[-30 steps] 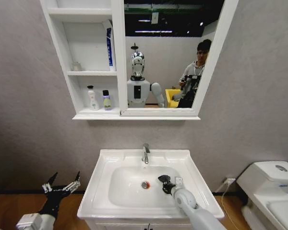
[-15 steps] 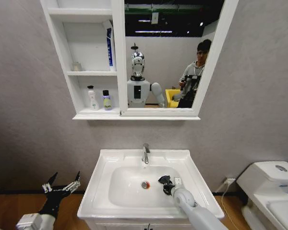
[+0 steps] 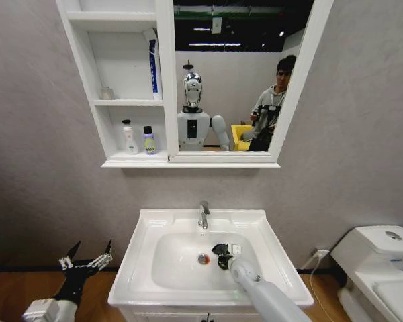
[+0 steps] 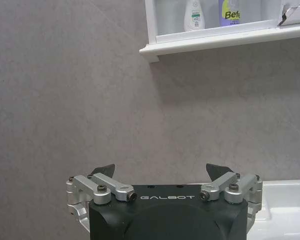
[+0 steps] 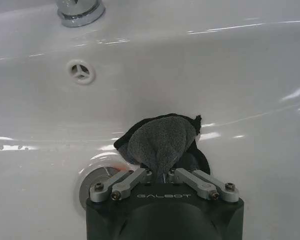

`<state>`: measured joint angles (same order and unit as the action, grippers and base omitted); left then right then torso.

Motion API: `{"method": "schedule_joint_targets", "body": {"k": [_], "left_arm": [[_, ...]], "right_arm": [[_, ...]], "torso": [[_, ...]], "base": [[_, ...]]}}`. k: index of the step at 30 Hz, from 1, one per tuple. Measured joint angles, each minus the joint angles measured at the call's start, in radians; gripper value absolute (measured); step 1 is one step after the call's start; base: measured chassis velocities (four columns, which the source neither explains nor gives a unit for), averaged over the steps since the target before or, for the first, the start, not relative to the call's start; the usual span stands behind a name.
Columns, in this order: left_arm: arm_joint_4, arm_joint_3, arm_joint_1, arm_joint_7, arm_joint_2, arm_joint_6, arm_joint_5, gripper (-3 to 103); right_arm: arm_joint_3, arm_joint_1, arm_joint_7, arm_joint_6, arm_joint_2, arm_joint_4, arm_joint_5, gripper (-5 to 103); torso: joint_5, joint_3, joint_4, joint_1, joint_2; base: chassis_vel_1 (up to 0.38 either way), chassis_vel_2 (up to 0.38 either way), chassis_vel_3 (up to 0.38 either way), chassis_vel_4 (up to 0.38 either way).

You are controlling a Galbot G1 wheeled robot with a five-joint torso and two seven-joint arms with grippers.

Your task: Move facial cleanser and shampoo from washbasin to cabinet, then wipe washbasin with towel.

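The right pincer (image 3: 221, 255) is seen low in the centre of the head view, inside the bowl of the washbasin (image 3: 161, 282), just right of the red-ringed drain (image 3: 203, 258); its fingers are pressed together on one dark grey towel (image 5: 161, 140), which is bunched between them and pushed against the white ceramic. In the right wrist view the towel sits at the centre of the frame, with the drain's metal rim (image 5: 92, 171) partly covered at the lower left, one round overflow hole (image 5: 80, 70) at the upper left and the base of the one chrome tap (image 5: 79, 10) at the top edge. The left pincer (image 3: 87, 261) is held at the lower left of the head view, beside the washbasin and well apart from it, with its fingers (image 4: 103, 170) spread and nothing between them. Above, in the upper half of the head view, the cabinet (image 3: 162, 80) is mounted on the grey wall, with its column of three shelf niches on the left and one mirror panel (image 3: 235, 80) on the right. Two bottles are stood side by side in the lowest niche: a white bottle (image 3: 129, 137) and a purple bottle (image 3: 149, 141). One blue-and-white tube (image 3: 152, 67) is leaned upright in the middle niche. One white toilet (image 3: 383, 261) is seen at the lower right.
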<state>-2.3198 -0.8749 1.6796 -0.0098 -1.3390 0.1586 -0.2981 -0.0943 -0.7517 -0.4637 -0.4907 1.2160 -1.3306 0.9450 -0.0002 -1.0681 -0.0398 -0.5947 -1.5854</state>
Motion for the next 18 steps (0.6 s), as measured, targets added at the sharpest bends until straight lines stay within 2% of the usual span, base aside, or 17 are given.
{"method": "schedule_joint_targets", "body": {"k": [18], "left_arm": [[0.000,0.000,0.000,0.000,0.000,0.000,0.000,100]], "right_arm": [[-0.099,0.102,0.016,0.013,0.123,0.095,0.005,8]], "torso": [[0.0001,0.000,-0.0002,0.000,0.000]], "base": [[0.000,0.000,0.000,0.000]]}}
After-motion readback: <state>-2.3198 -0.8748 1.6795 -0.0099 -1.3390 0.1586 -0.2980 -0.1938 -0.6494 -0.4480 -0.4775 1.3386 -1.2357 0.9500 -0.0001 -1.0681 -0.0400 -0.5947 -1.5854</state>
